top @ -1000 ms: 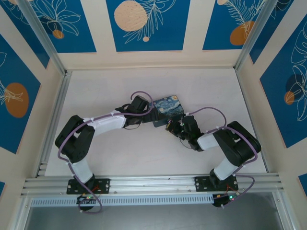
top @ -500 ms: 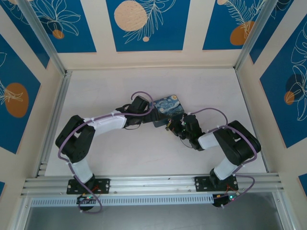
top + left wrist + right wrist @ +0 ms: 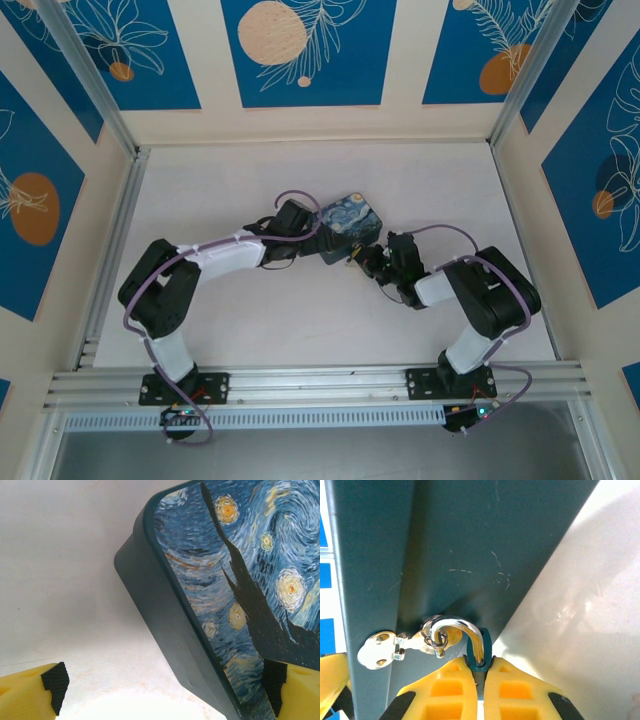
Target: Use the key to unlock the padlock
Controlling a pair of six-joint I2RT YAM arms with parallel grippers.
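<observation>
The box (image 3: 348, 221), a dark blue tin with a starry-night print, lies mid-table between both arms. In the left wrist view the box (image 3: 225, 595) stands tilted. My left gripper (image 3: 162, 685) is open around its near corner: the right pad (image 3: 274, 679) rests on the painted face, and the left pad (image 3: 54, 681) stands apart over bare table. My right gripper (image 3: 480, 675) is shut on the key (image 3: 481, 649), pinching its dark blue part, right against the box's plain dark side (image 3: 470, 540). A silvery curved loop (image 3: 457, 626) runs from the key to a small ring. The key's blade is hidden.
A small silvery plate with round holes sits by the small ring on the box's dark side. White table (image 3: 250, 330) spreads around both arms. Blue patterned panels (image 3: 300, 50) wall in the back and sides, and a metal rail (image 3: 320, 380) runs along the near edge.
My right gripper has crept up and in toward the box's near edge. The box has shifted slightly away. The left arm has barely moved.
</observation>
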